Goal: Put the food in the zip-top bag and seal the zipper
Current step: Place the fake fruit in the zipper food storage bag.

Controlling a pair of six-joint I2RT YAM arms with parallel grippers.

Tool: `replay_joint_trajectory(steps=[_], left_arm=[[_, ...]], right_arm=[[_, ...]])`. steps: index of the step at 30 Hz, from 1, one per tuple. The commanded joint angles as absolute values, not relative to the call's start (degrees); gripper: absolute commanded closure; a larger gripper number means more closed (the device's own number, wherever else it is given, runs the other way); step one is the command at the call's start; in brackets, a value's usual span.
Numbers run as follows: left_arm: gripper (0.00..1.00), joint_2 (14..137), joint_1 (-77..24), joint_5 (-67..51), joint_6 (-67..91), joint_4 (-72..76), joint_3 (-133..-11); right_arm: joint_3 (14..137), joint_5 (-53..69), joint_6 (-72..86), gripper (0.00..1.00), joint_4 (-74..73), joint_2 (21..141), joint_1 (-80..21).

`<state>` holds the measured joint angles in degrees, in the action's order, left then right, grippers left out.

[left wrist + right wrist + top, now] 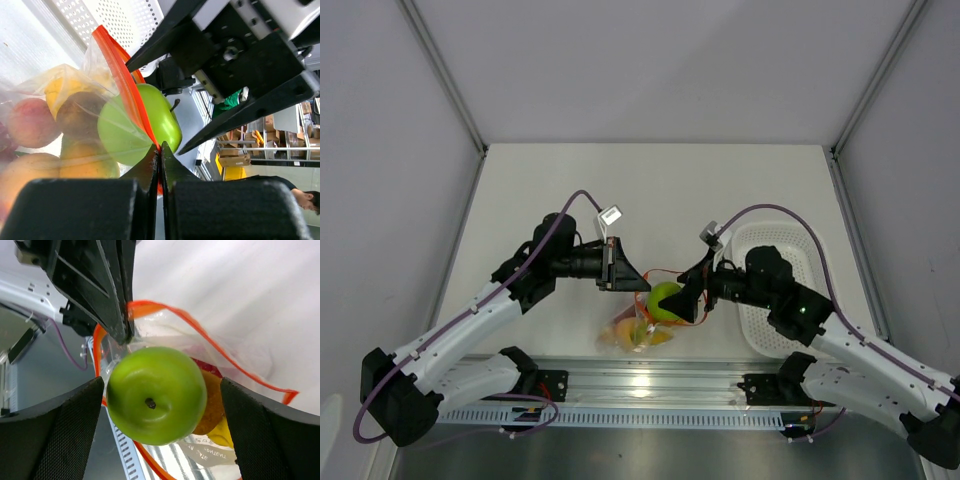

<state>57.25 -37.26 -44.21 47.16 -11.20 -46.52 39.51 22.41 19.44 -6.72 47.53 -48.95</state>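
The zip-top bag (pixel 632 335) hangs open-mouthed over the table's near edge. My left gripper (pixel 640 284) is shut on its orange-red zipper (pixel 123 76) at the rim (pixel 160 149). A green round fruit (pixel 157 395) sits in the bag's mouth between the wide-apart fingers of my right gripper (pixel 162 390), with a gap on each side. In the top view that gripper (pixel 680 300) is just right of the green fruit (pixel 664 300). Orange (pixel 216 400), yellow (pixel 226 434) and red (pixel 206 368) food lies deeper in the bag. The zipper loop (pixel 200 326) stands unsealed.
A white perforated tray (pixel 788 262) stands on the table right of the bag, behind my right arm. The metal rail (pixel 650 385) carrying the arm bases runs just below the bag. Grey walls enclose the table at the back and sides.
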Motion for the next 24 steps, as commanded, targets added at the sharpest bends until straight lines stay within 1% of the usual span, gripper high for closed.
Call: replay_joint_trajectory(steps=[1,5,13,17,21,22,23,24], left_arm=[[0.99,56.2,-37.5,-46.1,48.3,-7.5,-47.4],[1.00,56.1,-37.5,-46.1,48.3,-7.5,-47.4],[0.99,55.5,-37.5,-46.1,47.8,-7.9,-46.9],[0.99,55.4,-37.5,-46.2,47.7,-8.1,-46.8],[0.99,55.4,-37.5,-46.2,47.7,-7.6,-46.4],[0.99,55.5,-37.6,-46.3,47.8,-7.4,-46.3],[0.99,55.5,-37.5,-46.4,47.9,-7.2,-46.2],[0.99,55.5,-37.5,-46.4,47.9,-7.1,-46.1]], right_arm=[[44.5,17.5,19.2,0.01,-9.7,45.9,-49.2],[47.4,12.8,19.6,0.01,-14.4,47.0,-49.2],[51.7,-3.9,20.6,0.01,-26.0,47.3,-48.2],[51.7,-9.2,22.4,0.01,-30.3,46.2,-47.8],[48.3,-10.1,23.5,0.01,-30.5,43.3,-47.1],[48.1,-9.2,23.6,0.01,-30.7,43.5,-46.5],[47.8,-5.9,23.6,0.02,-30.9,44.0,-45.4],[47.4,-3.8,23.6,0.03,-30.9,44.6,-44.8]])
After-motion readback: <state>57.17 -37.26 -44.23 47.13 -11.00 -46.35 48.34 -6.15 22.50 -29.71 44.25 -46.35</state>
